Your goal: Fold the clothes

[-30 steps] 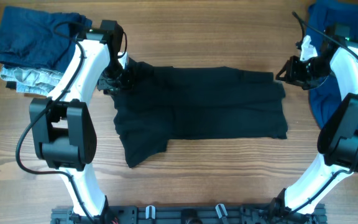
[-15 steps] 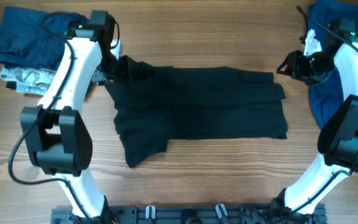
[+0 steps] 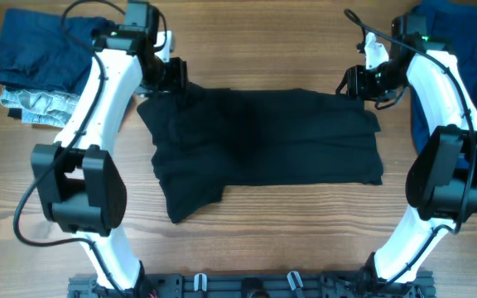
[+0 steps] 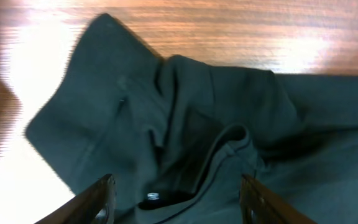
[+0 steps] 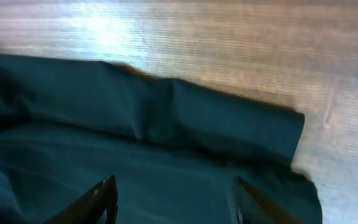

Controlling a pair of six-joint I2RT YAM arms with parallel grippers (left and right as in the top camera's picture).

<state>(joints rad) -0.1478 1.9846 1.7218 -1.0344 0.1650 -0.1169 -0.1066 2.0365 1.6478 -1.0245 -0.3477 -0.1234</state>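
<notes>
A black garment (image 3: 263,141) lies spread across the middle of the table, its left side bunched and creased. My left gripper (image 3: 175,77) is open over the garment's top left corner; the left wrist view shows its fingers (image 4: 176,202) spread wide above the crumpled waistband with a small metal button (image 4: 152,196). My right gripper (image 3: 350,83) is open over the garment's top right corner; in the right wrist view its fingers (image 5: 176,202) straddle the folded top edge of the cloth (image 5: 166,124). Neither gripper holds anything.
A stack of folded clothes, blue (image 3: 40,50) over a grey patterned piece (image 3: 36,103), sits at the far left. A blue garment (image 3: 462,50) lies heaped at the far right, under my right arm. Bare wood (image 3: 305,232) shows in front of the garment.
My left gripper let go of the top left corner and moved up and forward. My right gripper moved left from the blue heap to the garment's top right corner.
</notes>
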